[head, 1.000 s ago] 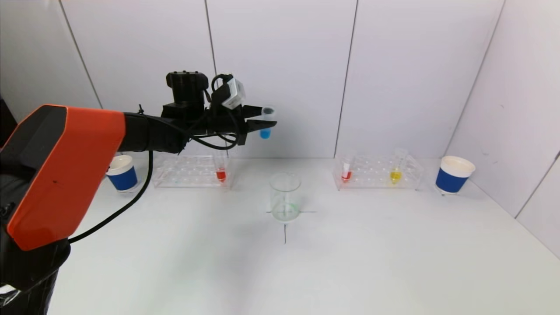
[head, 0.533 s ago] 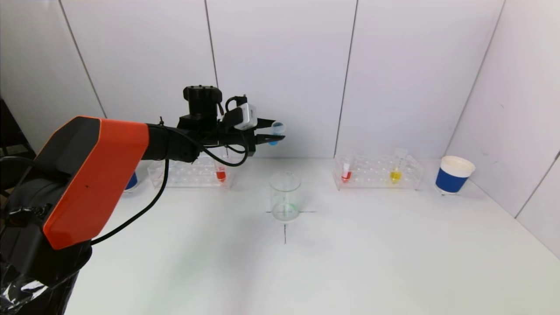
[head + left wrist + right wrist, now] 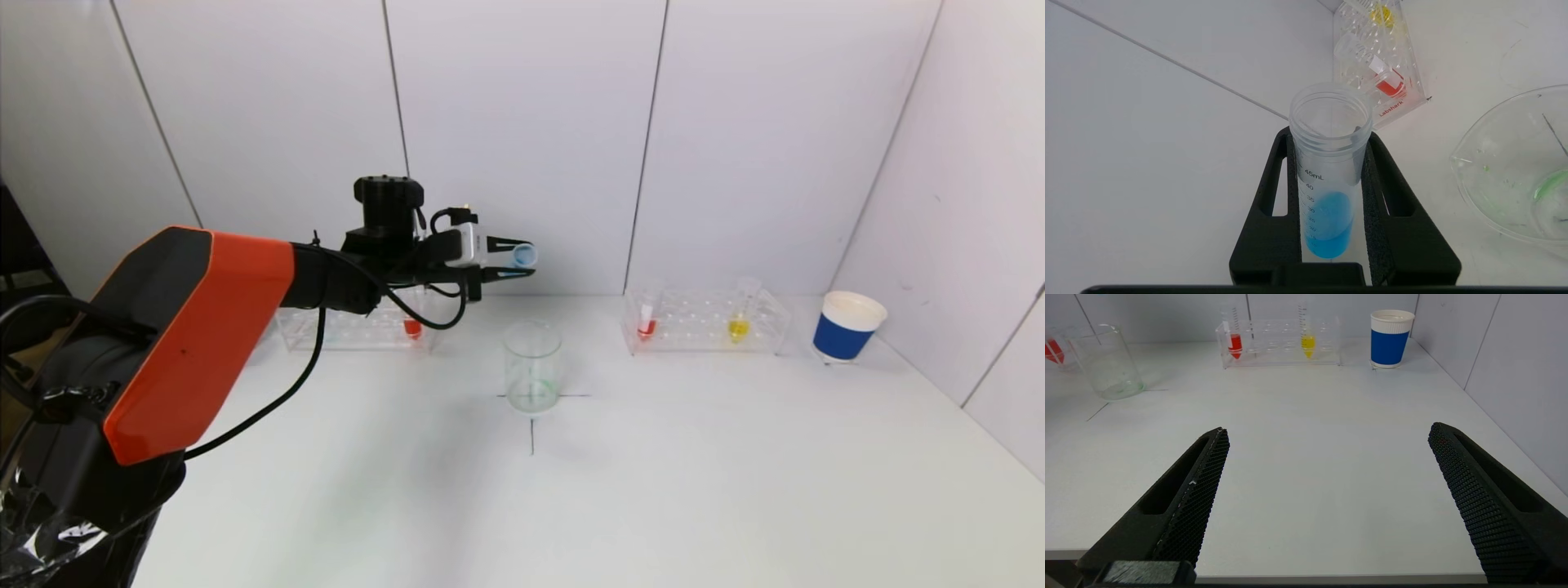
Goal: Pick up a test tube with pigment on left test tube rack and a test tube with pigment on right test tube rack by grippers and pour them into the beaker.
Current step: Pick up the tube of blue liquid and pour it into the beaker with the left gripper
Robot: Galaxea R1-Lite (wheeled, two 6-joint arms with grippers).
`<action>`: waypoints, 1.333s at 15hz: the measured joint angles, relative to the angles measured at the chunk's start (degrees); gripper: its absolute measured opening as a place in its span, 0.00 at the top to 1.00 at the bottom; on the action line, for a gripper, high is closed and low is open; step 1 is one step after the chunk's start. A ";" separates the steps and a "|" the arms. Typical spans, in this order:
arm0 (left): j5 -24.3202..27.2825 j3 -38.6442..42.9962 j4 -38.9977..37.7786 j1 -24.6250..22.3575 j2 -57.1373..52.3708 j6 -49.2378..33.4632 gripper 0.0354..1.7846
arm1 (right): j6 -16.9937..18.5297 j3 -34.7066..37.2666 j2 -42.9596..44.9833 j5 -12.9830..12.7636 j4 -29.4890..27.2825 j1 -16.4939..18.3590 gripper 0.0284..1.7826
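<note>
- Left gripper (image 3: 1331,212) jaws clenched on blue-pigment test tube (image 3: 1329,183); keep tilting slowly, mouth over beaker (image 3: 532,367) below.
- Right gripper (image 3: 1327,498) jaws released, parked.

Left gripper (image 3: 522,263) has dropped lower and shifted toward 3 o'clock, now above beaker (image 3: 532,367). Blue test tube (image 3: 522,256), already tilted earlier, now tipped near level, mouth facing 3 o'clock.

White bench (image 3: 653,490), marked with a black cross. Carries a beaker (image 3: 532,367) at centre, two racks (image 3: 351,327) (image 3: 706,320) behind. Paper cup (image 3: 847,326) at far right.
</note>
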State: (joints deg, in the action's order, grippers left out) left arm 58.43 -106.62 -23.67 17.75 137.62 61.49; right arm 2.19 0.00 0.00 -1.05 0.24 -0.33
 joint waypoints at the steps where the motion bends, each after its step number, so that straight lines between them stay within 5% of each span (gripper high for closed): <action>1: 0.15 0.20 -0.05 0.00 0.15 1.33 0.77 | 0.00 0.00 0.00 0.00 0.00 0.00 0.01; 20: 0.85 6.46 -11.90 0.68 1.11 12.43 0.77 | 0.00 0.00 0.00 0.01 -0.02 0.00 0.01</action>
State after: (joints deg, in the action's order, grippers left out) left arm 59.28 -100.16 -35.57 18.43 138.73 73.92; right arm 2.19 0.00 0.00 -1.04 0.22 -0.33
